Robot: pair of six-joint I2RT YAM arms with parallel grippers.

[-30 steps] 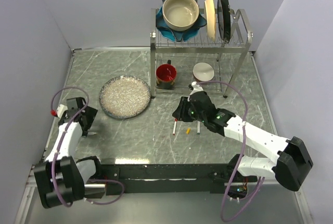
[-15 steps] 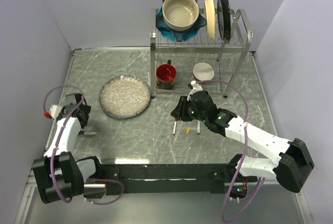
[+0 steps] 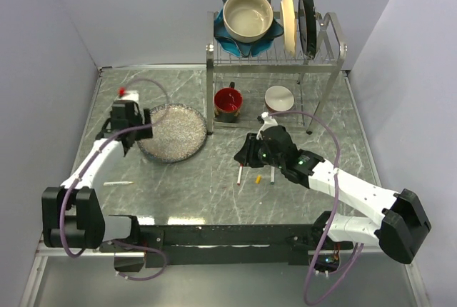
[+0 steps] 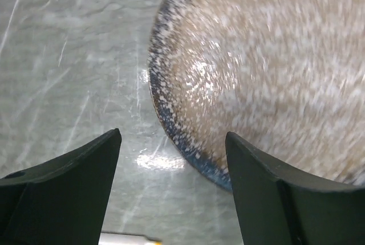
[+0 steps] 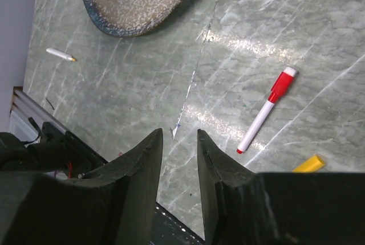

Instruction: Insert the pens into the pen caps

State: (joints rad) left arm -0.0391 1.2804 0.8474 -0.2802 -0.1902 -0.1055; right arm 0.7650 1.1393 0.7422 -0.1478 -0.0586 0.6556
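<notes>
Swung away from the near-left edge and up to the plate's left rim within the last second: left gripper (image 4: 172, 137), jaws spread wide, nothing between them but rim and table (image 3: 321, 107).

Nearest, close to the left edge where that gripper hovered before: white pen (image 3: 118, 183), flat on the table, yellow tip bare, well apart from both grippers.

Mid-table, barely shifted: right gripper (image 5: 178, 134), fingers (image 5: 142, 159) drawn to a narrow gap, holding nothing, hovering over bare table. Just right of it in the wrist view: red pen (image 3: 240, 176), flat, red end pointing away from the arms, touching neither finger. Near that pen on its right: yellow cap (image 3: 258, 178), lying loose. Just beyond that: green piece (image 3: 274, 178), pen or cap not clear from above.

Further back on the left: speckled plate (image 3: 171, 136), flat on the table.

Farthest: rack (image 3: 271, 65) against the back wall. Under it, red cup (image 3: 228, 100) and white bowl (image 3: 278, 97), side by side. On top, large bowl (image 3: 248, 16) nested in a blue dish (image 3: 225, 32), with a cream plate (image 3: 288, 13) and a black plate (image 3: 308, 13) standing on edge at the right.
</notes>
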